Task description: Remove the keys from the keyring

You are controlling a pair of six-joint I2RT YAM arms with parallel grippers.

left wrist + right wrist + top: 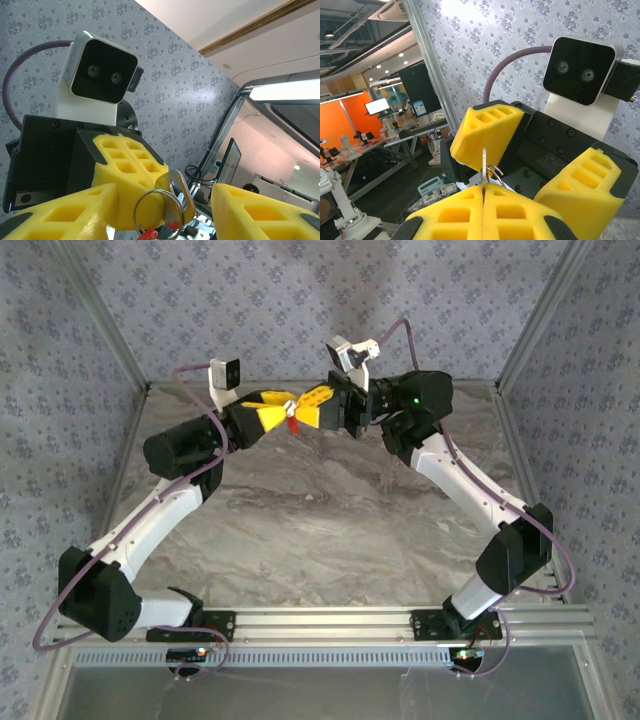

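Two pairs of fingers are seen above the counter: right fingers are clamped on a key, left fingers are held apart either side of the keyring.

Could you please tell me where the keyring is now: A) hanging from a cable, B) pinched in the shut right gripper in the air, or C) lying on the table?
B: the keyring is clamped between the closed fingers of the right gripper, held in mid-air.
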